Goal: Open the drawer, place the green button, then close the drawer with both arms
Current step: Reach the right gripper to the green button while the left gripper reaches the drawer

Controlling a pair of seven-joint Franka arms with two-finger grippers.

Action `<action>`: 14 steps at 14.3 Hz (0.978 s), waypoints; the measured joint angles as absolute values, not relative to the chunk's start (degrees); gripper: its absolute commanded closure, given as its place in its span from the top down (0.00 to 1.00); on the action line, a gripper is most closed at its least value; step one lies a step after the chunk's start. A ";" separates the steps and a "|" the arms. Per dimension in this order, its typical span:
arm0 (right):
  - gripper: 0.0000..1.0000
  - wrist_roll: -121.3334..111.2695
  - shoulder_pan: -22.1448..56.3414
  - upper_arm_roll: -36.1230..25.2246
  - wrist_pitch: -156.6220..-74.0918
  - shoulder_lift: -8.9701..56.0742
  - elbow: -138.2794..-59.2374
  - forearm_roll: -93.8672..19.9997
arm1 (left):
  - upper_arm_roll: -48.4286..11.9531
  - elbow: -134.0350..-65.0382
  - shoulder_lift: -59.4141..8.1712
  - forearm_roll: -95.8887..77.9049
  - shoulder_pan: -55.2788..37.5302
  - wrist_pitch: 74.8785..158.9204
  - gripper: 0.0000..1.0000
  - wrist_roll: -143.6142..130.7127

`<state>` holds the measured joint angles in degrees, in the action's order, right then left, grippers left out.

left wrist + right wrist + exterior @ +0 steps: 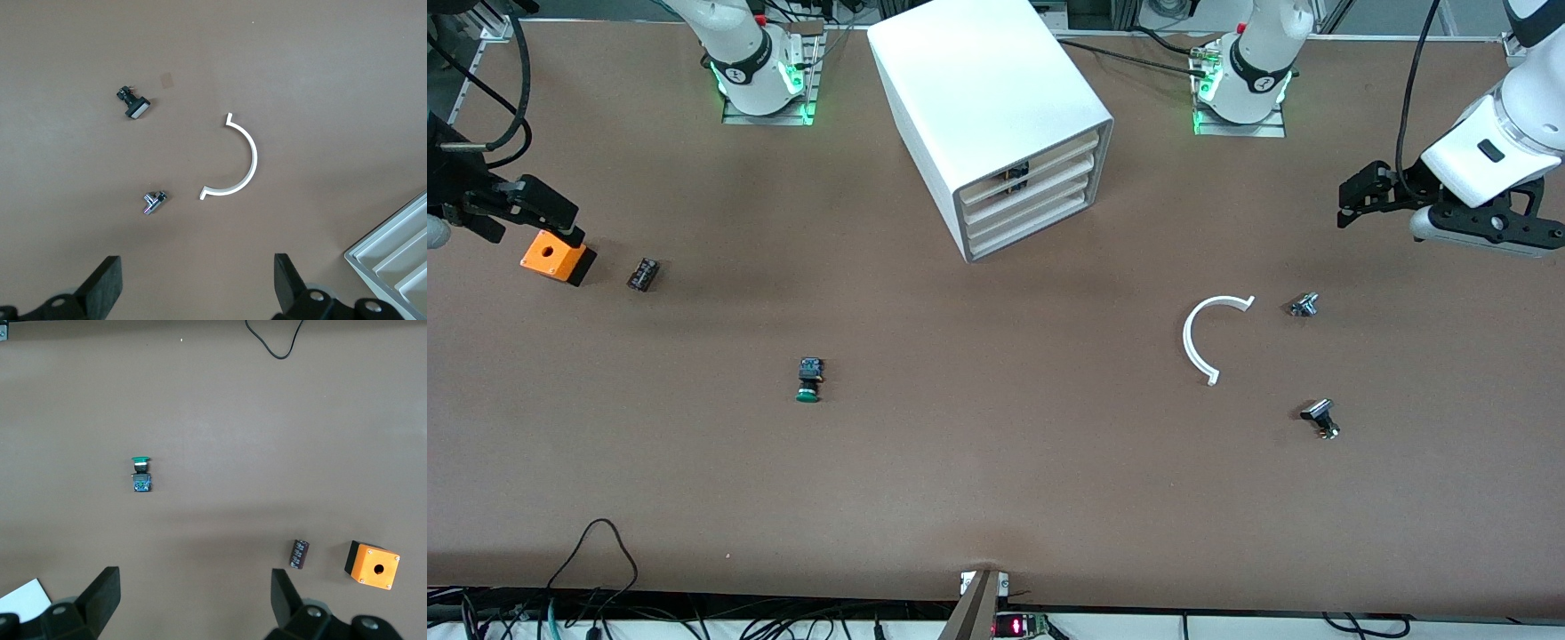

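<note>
Table (996, 498) wide, mostly bare — ample room to move.
Cabinet (978, 98) between arm bases, front angled toward left arm's end; drawer (1032, 209) shut, handy for left end effector (1356, 200).
Left end effector over open table, fingers apart, empty; white arc (237, 160) and two knobs (155, 201) under it.
Right end effector (534, 209) over orange box (553, 255), fingers apart, empty.
Button (808, 380) lying flat, well clear of both, nearer right end effector — likely its pick.

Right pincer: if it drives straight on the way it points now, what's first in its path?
Probably bare table. The right pincer points down, fingers open, at open brown surface. The button, the small black part and the orange box lie off that line, though depth is hard to judge.
</note>
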<state>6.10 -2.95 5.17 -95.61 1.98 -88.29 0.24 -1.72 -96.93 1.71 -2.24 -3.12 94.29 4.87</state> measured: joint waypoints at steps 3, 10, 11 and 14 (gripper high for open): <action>1.00 6.26 -2.95 5.17 -95.51 2.01 -88.29 0.24 | -1.83 -96.93 1.71 -2.24 -3.15 94.29 1.00 4.87; 1.00 6.66 -2.95 5.21 -93.92 2.96 -88.70 -0.06 | -1.82 -96.92 1.71 -2.24 -3.10 94.06 1.00 4.87; 1.00 6.66 -2.95 5.21 -93.53 3.52 -89.27 -0.16 | -1.82 -96.90 1.72 -2.24 -3.11 93.36 1.00 4.87; 1.00 6.63 -2.86 5.45 -93.40 5.81 -92.00 -0.36 | -1.92 -96.81 1.73 -3.66 -3.17 89.41 1.00 4.87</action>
